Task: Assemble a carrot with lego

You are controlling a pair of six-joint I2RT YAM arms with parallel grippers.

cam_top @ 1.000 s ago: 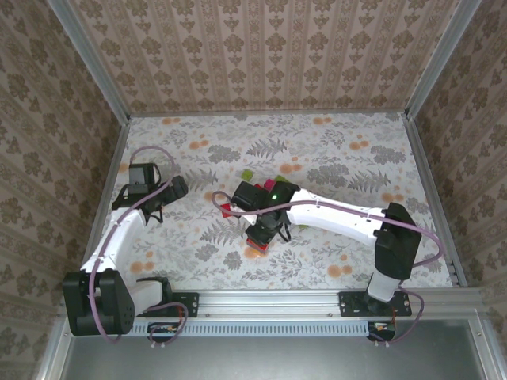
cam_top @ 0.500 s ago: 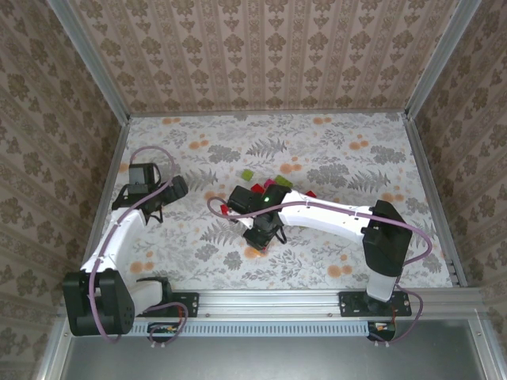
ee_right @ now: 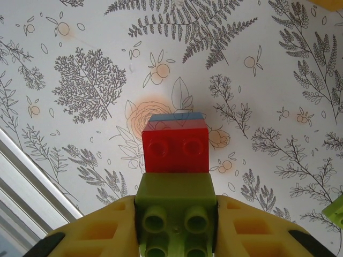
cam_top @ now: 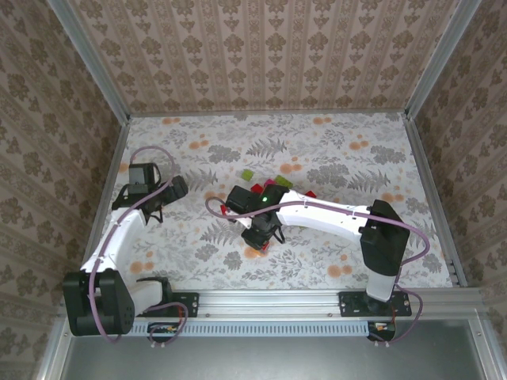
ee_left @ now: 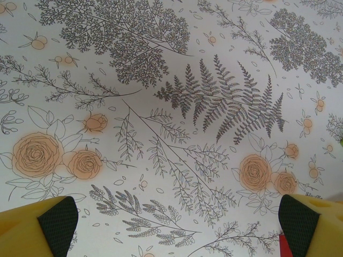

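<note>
Right claw [ee_right: 174,227]: clamped together on a light green brick [ee_right: 174,195], with yellow fingers [ee_right: 102,233] pressing on its two sides.
Held stack: three bricks joined in one line. Light green brick in the grip, then red brick [ee_right: 175,147], then blue brick [ee_right: 176,115] at the outer end, seen as a thin strip.
Place of stack: close to the middle of the counter [cam_top: 341,150], a little to the near side, over an orange printed rose [ee_right: 136,115]. Cannot tell if the blue end touches the surface.
Loose lego [cam_top: 265,185]: small group just far of the right claw in the top view, with light green, red and magenta pieces lying close together.
Other red piece [cam_top: 224,210]: just left of the right wrist, apart from the group.
Green corner [ee_right: 335,214]: light green, at the right edge of the right wrist view, cut by the frame.
Left claw [ee_left: 179,222]: wide apart, holding nothing, with dark pads [ee_left: 56,222] over the bare flower pattern.
Left arm [cam_top: 119,229]: at the left side of the counter, well apart from the bricks.
Red bit [ee_left: 284,249]: just beside one fingertip of the left claw, too little of it in view to tell what it is.
</note>
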